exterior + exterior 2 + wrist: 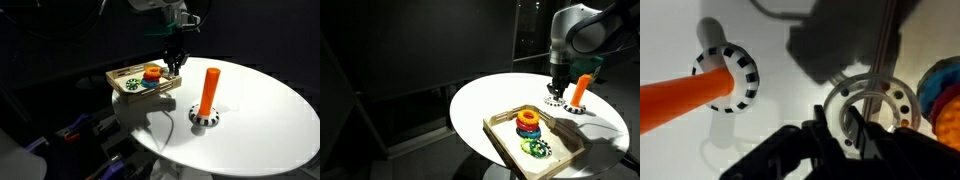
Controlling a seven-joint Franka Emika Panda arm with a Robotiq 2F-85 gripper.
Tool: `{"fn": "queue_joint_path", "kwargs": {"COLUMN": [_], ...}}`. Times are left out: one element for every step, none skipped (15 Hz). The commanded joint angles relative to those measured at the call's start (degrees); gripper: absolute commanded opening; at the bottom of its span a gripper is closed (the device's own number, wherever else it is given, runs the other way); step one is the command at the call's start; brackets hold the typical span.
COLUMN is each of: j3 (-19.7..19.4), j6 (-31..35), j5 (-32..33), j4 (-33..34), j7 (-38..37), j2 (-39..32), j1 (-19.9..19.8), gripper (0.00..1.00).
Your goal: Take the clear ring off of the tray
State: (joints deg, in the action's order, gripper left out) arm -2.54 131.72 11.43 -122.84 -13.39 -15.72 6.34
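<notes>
Looking down the wrist view, I have the fingers [818, 140] closed on the near rim of the clear ring [902, 102], a small flat hoop of colourless plastic pierced with holes. It sits off to the right of the fingers, face up to the camera. Being round, it has no long axis to line up.

What the next move turns on is where the clear ring hangs relative to the tray [502, 145], a shallow rectangular light wooden one with low rims. The tray's rim shows through the ring's hole, so I judge it to be held right over the tray's rim, on the side facing the tall orange plastic peg [208, 88]. I cannot tell how high it hangs. From there I would carry it clear of the tray and set it down on bare table.

Counting:
- one clear ring
- one tray
- one peg, standing on one round black-and-white striped base [203, 117], well apart from the tray
- inside the tray, one flat green ring and one stack of rings [528, 120], in which I can make out orange, red and blue layers
</notes>
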Motion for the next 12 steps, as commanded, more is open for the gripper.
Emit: {"fn": "queue_joint_path", "kwargs": {"j3": [-1.31,-1.69,-2.02,-2.36,-2.62,-2.79,-2.95,-2.89,-2.89,-2.87,-2.96,-3.08], "j6": [-1.21,-1.09,-0.96,-0.81,-0.55,-0.10,0.53,1.23,1.77,2.61,3.61,4.30], "j5": [2.43,2.91,3.49,4.36,5.07,5.53,6.18,6.20,6.37,6.38,6.83,7.18], "j4": [-2.66,-2.96,-3.26,-3.57,-3.94,-4.40,-4.98,-5.59,-6.10,-6.73,-7.35,-7.73], "j7": [-2.14,-2.38,-2.68,-3.27,-3.88,-4.39,-5.30,-5.84,-6.56,-7.23,-8.09,-8.71], "j2": [1.91,1.72,1.51,1.29,1.13,1.00,0.88,0.80,0.72,0.65,0.46,0.23], "j1": [-1.28,-1.52,-1.67,-1.74,-1.82,-1.87,-1.82,-1.88,-1.84,-1.77,-1.58,-1.43], "gripper": [0.09,0.09,0.09,0.09,0.09,0.09,0.09,0.09,0.09,0.09,0.08,0.08]}}
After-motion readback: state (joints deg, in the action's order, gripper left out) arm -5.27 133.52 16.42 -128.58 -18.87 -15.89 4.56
